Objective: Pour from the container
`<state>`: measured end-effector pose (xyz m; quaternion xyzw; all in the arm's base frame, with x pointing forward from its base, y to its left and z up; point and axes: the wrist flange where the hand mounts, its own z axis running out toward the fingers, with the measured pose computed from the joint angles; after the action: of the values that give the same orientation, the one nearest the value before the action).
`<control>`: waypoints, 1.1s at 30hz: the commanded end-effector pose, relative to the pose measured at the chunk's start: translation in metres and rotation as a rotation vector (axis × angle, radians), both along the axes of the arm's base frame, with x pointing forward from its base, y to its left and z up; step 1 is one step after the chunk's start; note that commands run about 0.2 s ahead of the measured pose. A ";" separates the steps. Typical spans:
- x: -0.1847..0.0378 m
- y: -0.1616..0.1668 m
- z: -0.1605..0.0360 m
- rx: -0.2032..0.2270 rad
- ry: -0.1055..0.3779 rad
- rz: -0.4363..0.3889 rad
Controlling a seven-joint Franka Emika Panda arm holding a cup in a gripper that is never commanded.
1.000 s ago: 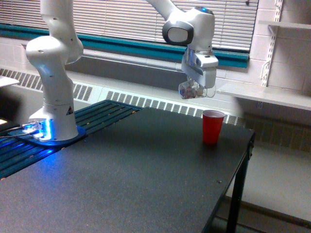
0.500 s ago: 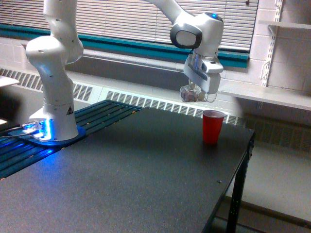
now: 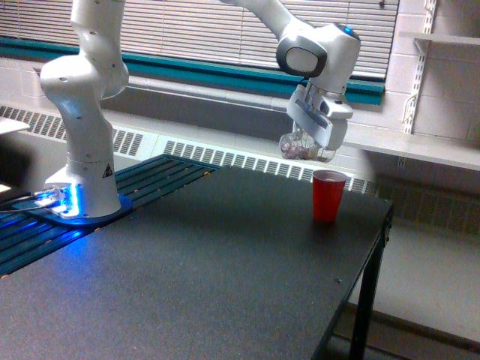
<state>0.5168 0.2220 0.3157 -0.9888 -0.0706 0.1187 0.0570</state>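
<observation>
Starting at the exterior view's left, I am seeing the arm's white base (image 3: 81, 161) standing on a blue-lit mount (image 3: 64, 206) at the edge of the dark table (image 3: 210, 277). A slatted dark panel (image 3: 154, 176) is lying just beside the mount, reaching toward the wall. Behind it all, window blinds (image 3: 195, 30) are hanging above a teal band (image 3: 187, 71), with a long radiator grille (image 3: 225, 157) running below.

Moving right, I am watching the arm arching over the table to its wrist, where the gripper (image 3: 313, 139) is hanging in the air, tilted. Its fingers are closing around the container (image 3: 302, 146), a small clear cup with brownish bits showing through its wall. I am reading the container as tipped over, held above the table and touching nothing beneath it.

Just to the right and lower, the red cup (image 3: 328, 195) is standing upright on the table near its far right corner. The container is hovering above and slightly left of the red cup's rim, apart from it. At the far right, a white shelf (image 3: 420, 146) is jutting from the block wall.
</observation>
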 end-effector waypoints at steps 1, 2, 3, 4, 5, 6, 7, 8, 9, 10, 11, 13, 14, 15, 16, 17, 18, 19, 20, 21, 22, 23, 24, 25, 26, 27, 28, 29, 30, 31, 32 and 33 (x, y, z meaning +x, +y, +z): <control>0.003 0.007 0.004 -0.012 0.028 0.036; 0.003 0.008 0.003 -0.015 0.036 0.039; 0.003 0.008 0.003 -0.017 0.044 0.042; 0.003 0.009 0.003 -0.021 0.053 0.046; 0.003 0.010 0.003 -0.022 0.057 0.050; 0.003 0.010 0.003 -0.025 0.064 0.054; 0.002 0.011 0.003 -0.028 0.072 0.057; 0.002 0.012 0.003 -0.034 0.082 0.058; 0.002 0.013 0.004 -0.035 0.086 0.058; 0.002 0.013 0.003 -0.036 0.088 0.058; 0.002 0.014 0.003 -0.037 0.091 0.060; 0.002 0.014 0.003 -0.045 0.101 0.062; 0.002 0.014 0.004 -0.048 0.107 0.061; 0.002 0.014 0.004 -0.049 0.110 0.061; 0.002 0.014 0.004 -0.051 0.113 0.062; 0.002 0.014 0.004 -0.055 0.115 0.062; 0.002 0.014 0.005 -0.058 0.119 0.062; 0.003 0.014 0.005 -0.060 0.121 0.059; 0.003 0.014 0.005 -0.061 0.123 0.058; 0.003 0.013 0.006 -0.065 0.127 0.058; 0.004 0.013 0.006 -0.069 0.131 0.058; 0.004 0.013 0.007 -0.070 0.134 0.058; 0.005 0.012 0.007 -0.075 0.137 0.058; 0.005 0.012 0.007 -0.077 0.138 0.058; 0.005 0.012 0.007 -0.077 0.140 0.059; 0.005 0.012 0.008 -0.079 0.143 0.060; 0.006 0.012 0.008 -0.080 0.144 0.059; 0.006 0.012 0.008 -0.081 0.146 0.060; 0.005 0.011 0.008 -0.086 0.151 0.062; 0.005 0.011 0.009 -0.090 0.156 0.062; 0.005 0.011 0.009 -0.093 0.159 0.062; 0.005 0.011 0.009 -0.095 0.162 0.062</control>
<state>0.5215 0.2317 0.3218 -0.9757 -0.0941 0.1968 0.0204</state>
